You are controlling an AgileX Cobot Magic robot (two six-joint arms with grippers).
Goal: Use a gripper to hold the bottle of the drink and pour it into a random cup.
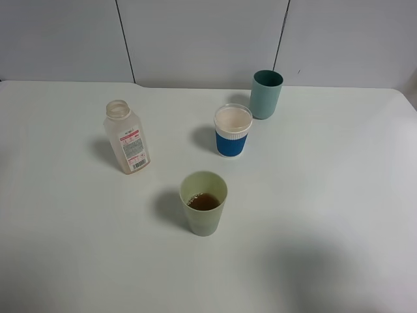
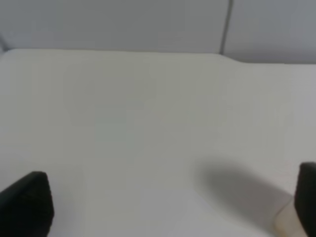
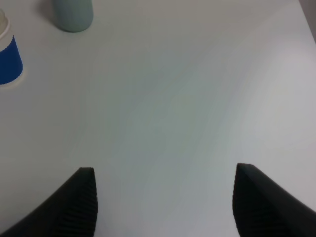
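Note:
The clear bottle (image 1: 127, 137) stands upright and uncapped on the white table, left of centre, with its red-and-white label facing front; it looks nearly empty. The pale yellow-green cup (image 1: 203, 203) stands in front of centre and holds brown drink (image 1: 203, 201) in its bottom. Neither gripper shows in the exterior high view. In the left wrist view my left gripper (image 2: 168, 207) is open and empty over bare table. In the right wrist view my right gripper (image 3: 165, 207) is open and empty, with its fingers wide apart.
A blue-and-white paper cup (image 1: 232, 130) and a taller teal cup (image 1: 266, 94) stand behind the yellow-green cup, right of centre; both show in the right wrist view, paper cup (image 3: 7, 54) and teal cup (image 3: 73, 12). A grey panelled wall (image 1: 202, 39) runs behind the table.

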